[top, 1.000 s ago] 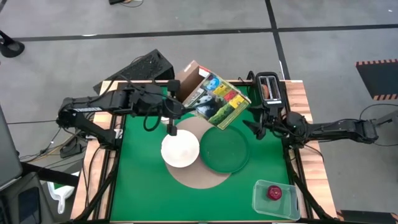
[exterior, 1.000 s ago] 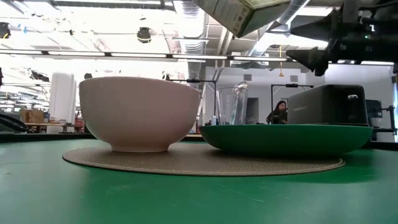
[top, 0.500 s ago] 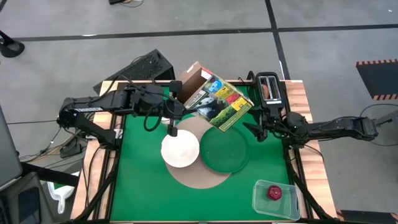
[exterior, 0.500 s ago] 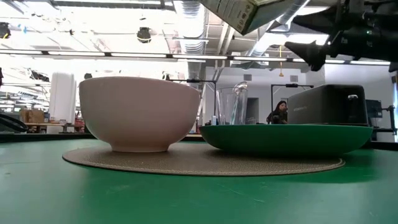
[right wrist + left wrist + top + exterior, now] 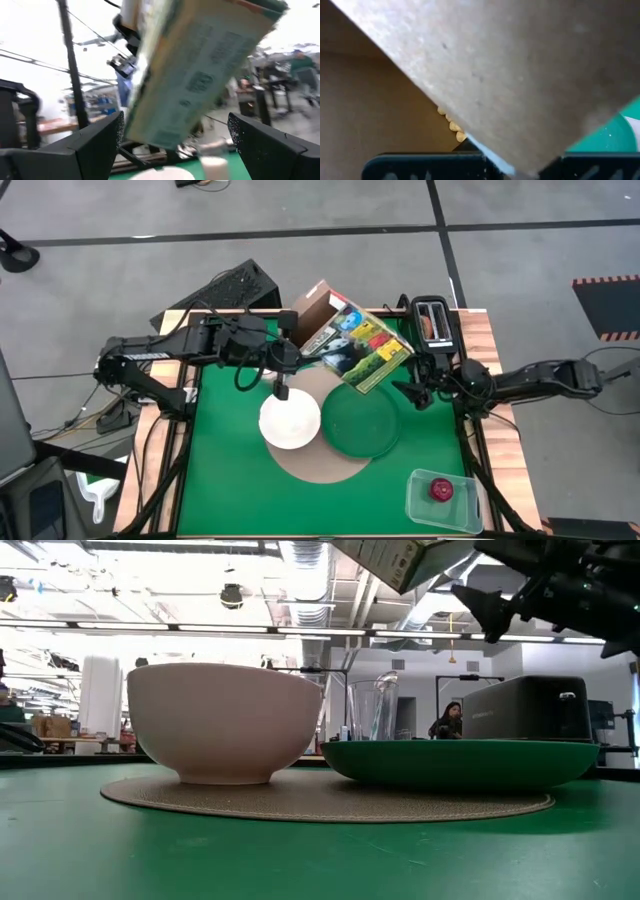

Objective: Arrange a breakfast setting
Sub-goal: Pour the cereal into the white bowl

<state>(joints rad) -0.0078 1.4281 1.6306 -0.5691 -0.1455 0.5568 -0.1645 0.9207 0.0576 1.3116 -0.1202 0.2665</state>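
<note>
My left gripper (image 5: 292, 345) is shut on an open, colourful cereal box (image 5: 360, 345), held high above the far part of the table and tilted; the box also shows in the low view (image 5: 390, 555) and the right wrist view (image 5: 200, 75). Below it, a white bowl (image 5: 290, 420) and a larger green plate (image 5: 360, 420) stand side by side on the round tan mat (image 5: 320, 465). My right gripper (image 5: 412, 392) is open and empty, raised at the plate's right, beside the box. A clear glass (image 5: 375, 710) stands behind the plate. The spoon is out of view. My left gripper holds the cereal box at its open, brown-lined end (image 5: 305, 330), coming level from the table's left. The left wrist view shows a cardboard flap (image 5: 520, 75) and cereal pieces inside, and the fingers show along the bottom. The box hangs clear of the table, tilted.
A dark toaster (image 5: 432, 320) with bread in a slot stands at the far right corner. A clear container (image 5: 415, 500) with a small red fruit (image 5: 440, 489) sits at the near right. A person (image 5: 448, 720) shows in the room behind.
My left gripper has carried the cereal box a little toward the table's right, turning it slightly. My right gripper has risen beside the box and stays open.
</note>
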